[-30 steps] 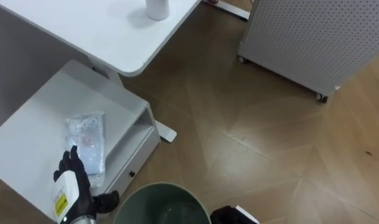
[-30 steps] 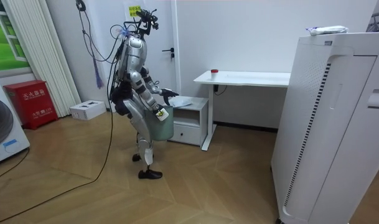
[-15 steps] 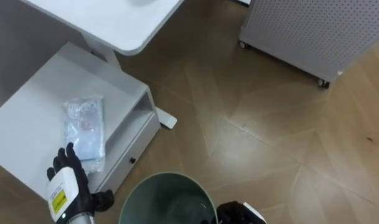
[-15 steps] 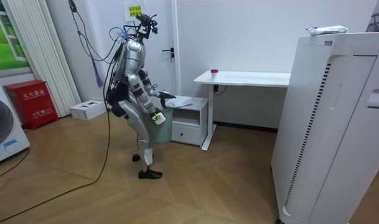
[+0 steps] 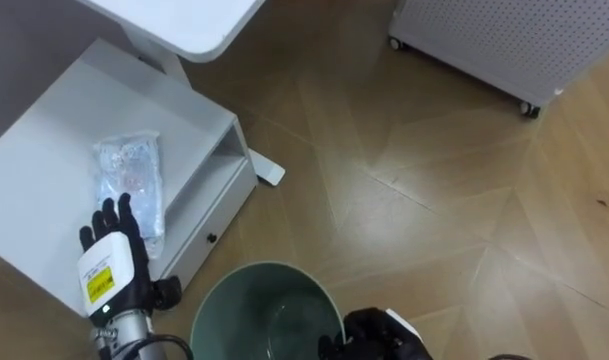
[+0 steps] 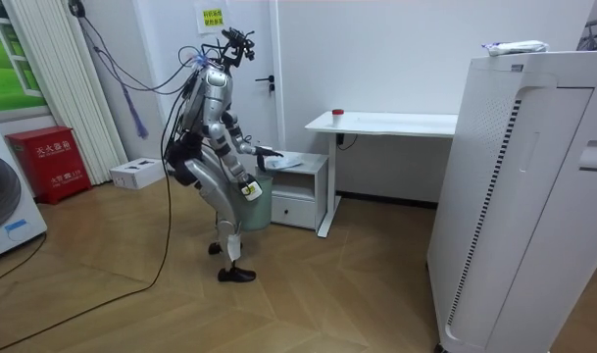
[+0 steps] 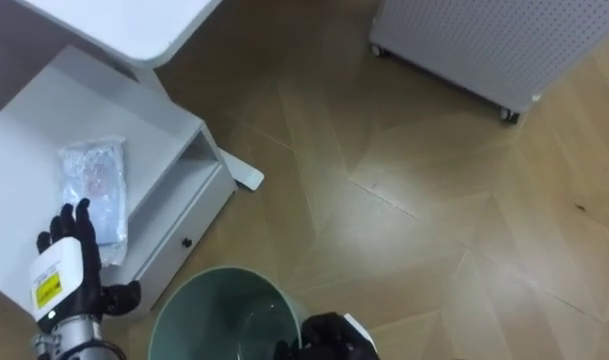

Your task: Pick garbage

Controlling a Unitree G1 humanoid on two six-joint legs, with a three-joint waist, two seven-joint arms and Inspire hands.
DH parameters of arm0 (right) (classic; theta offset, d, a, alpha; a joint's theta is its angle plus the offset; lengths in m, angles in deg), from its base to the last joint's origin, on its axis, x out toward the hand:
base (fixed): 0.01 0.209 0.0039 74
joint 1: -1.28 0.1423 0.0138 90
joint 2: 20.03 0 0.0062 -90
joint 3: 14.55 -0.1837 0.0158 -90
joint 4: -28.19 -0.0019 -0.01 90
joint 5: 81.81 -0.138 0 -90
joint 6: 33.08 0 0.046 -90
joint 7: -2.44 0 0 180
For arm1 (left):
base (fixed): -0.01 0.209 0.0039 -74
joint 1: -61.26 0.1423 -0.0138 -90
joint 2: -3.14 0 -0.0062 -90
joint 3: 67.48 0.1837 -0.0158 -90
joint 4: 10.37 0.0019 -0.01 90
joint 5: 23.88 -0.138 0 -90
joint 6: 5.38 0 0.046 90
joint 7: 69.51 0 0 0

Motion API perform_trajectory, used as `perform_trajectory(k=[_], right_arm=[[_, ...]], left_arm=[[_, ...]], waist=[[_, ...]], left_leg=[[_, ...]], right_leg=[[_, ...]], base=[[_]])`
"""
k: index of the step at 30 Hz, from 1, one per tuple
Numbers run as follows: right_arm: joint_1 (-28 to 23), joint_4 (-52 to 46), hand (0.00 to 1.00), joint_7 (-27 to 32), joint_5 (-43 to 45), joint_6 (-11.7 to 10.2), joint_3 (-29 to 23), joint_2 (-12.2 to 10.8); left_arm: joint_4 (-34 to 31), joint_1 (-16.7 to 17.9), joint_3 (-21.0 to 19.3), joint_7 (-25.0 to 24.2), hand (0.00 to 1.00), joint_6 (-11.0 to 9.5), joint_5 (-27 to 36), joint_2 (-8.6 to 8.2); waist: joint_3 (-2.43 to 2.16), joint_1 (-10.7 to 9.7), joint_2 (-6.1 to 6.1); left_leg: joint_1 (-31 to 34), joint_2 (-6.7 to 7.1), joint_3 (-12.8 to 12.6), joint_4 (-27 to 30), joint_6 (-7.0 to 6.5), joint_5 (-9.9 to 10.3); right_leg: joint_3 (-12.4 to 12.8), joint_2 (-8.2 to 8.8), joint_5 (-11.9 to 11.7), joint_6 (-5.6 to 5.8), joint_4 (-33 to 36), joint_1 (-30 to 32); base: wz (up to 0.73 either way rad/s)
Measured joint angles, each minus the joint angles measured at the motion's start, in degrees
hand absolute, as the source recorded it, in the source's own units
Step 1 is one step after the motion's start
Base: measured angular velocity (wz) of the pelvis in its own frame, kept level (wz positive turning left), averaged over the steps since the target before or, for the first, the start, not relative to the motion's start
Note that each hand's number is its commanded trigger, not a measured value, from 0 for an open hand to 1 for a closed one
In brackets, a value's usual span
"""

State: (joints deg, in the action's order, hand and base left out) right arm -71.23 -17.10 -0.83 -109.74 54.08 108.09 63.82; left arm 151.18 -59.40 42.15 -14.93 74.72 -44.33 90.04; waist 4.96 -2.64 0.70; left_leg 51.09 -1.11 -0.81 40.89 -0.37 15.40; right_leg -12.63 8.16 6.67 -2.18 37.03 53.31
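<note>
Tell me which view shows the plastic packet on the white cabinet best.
The left eye view: the plastic packet lies plainly on the white cabinet, right at the left hand. The right eye view shows nearly the same. In the room view it is a small pale patch.

A low white cabinet (image 5: 44, 160) with a drawer sits at nine o'clock on the brown wood-plank floor (image 5: 414, 200). A white tabletop's rounded corner (image 5: 199, 25) overhangs it at eleven. A white perforated panel on castors (image 5: 504, 40) stands at one.
</note>
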Motion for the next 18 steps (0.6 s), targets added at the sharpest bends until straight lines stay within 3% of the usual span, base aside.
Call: perform_trajectory(k=[5, 13, 18], right_arm=[[1.18, -0.03, 1.00, 0.65, -2.38, 0.52, 0.11, 0.93], [1.98, -0.04, 1.00, 0.68, -3.92, 0.53, 1.12, 3.34], [2.99, -0.04, 1.00, 0.67, -5.35, 0.55, 1.03, 3.49]], left_arm=[[-0.15, -1.42, 1.86, 1.12, 0.00, 0.89, -0.96, -0.03], [-0.20, -3.84, 3.35, 1.55, 0.00, 1.31, -3.02, 0.10], [-0.20, -5.01, 3.36, 0.97, 0.00, 2.32, -3.13, 0.09]], waist=[[0.26, 0.07, -0.70], [0.23, 0.59, -1.25], [0.22, 0.75, -1.54]], left_leg=[[2.52, -0.01, -0.01, 2.06, 0.06, 0.06], [5.72, 0.51, -0.14, 4.47, -0.10, 0.15], [8.07, 0.77, -0.22, 5.63, -0.19, 0.14]], right_leg=[[-0.25, 0.64, 0.49, -0.40, 1.89, 2.13], [-0.04, 1.56, 0.59, -0.58, 4.64, 5.59], [0.07, 1.87, 0.61, -0.65, 5.78, 7.96]], base=[[0.06], [0.00], [0.00]])
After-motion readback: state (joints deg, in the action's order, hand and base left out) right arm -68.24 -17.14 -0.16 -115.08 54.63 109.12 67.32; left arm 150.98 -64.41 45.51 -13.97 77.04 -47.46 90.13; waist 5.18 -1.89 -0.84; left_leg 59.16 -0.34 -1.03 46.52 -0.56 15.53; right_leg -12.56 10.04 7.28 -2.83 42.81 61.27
